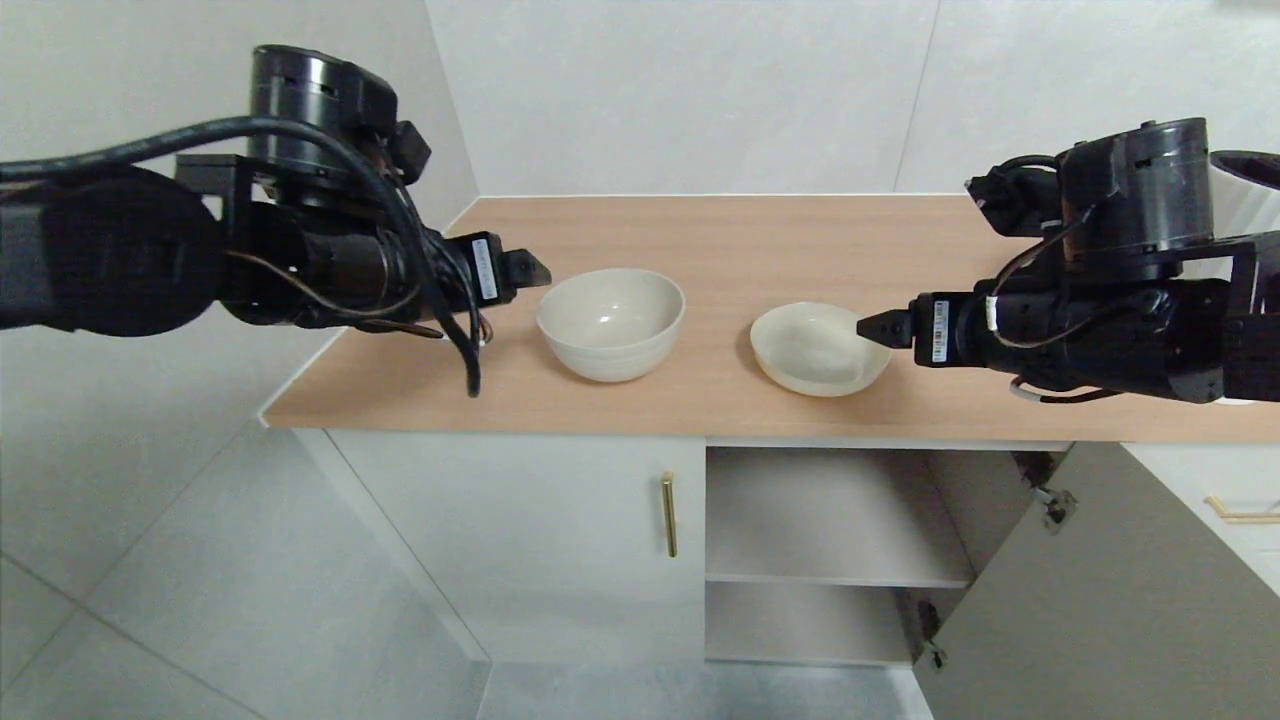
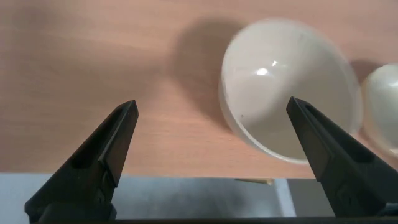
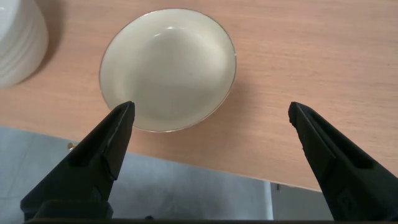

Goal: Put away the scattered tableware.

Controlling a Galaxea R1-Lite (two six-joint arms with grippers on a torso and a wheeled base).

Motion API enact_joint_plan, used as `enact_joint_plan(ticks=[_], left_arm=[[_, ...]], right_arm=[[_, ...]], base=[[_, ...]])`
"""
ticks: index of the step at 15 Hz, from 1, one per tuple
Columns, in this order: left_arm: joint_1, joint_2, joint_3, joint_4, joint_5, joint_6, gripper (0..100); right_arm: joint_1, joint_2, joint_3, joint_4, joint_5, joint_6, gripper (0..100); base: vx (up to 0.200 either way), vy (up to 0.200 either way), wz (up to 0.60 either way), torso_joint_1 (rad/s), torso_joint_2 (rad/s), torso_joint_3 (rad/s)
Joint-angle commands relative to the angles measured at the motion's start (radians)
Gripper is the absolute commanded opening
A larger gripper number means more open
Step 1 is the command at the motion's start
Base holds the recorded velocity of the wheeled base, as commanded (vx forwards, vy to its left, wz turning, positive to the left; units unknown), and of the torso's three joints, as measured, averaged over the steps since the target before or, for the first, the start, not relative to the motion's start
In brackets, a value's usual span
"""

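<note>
Nothing readable to report. White sticker (image 1: 487, 268) on the left gripper (image 1: 535, 270), just behind the fingers, with dark marks that are possibly a barcode, far too small to make out. Over to the right gripper (image 1: 872, 327): second white sticker (image 1: 940, 330), also just behind the fingers, with the same fine dark print and no single letter or digit legible.

The left arm (image 1: 150, 260) and right arm (image 1: 1110, 325) were matte black with drum-shaped joints (image 1: 310, 100), looping black cables (image 1: 200, 135), and white labels (image 1: 487, 268) behind the pointed left pincer (image 1: 530, 270) and right pincer (image 1: 880, 327).
</note>
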Motion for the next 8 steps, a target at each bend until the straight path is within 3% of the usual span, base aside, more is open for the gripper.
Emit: enact_joint_plan(ticks=[1, 8], left_arm=[[-0.009, 0.054, -0.009, -0.003, 0.003, 0.000, 100], [-0.012, 0.151, -0.010, -0.132, 0.045, -0.008, 100]], right_arm=[[0.000, 0.010, 0.004, 0.000, 0.000, 0.000, 100], [0.000, 0.009, 0.005, -0.001, 0.002, 0.002, 100]], base=[[0.000, 0.000, 0.00, 0.000, 0.00, 0.000], [0.000, 0.000, 0.00, 0.000, 0.00, 0.000]])
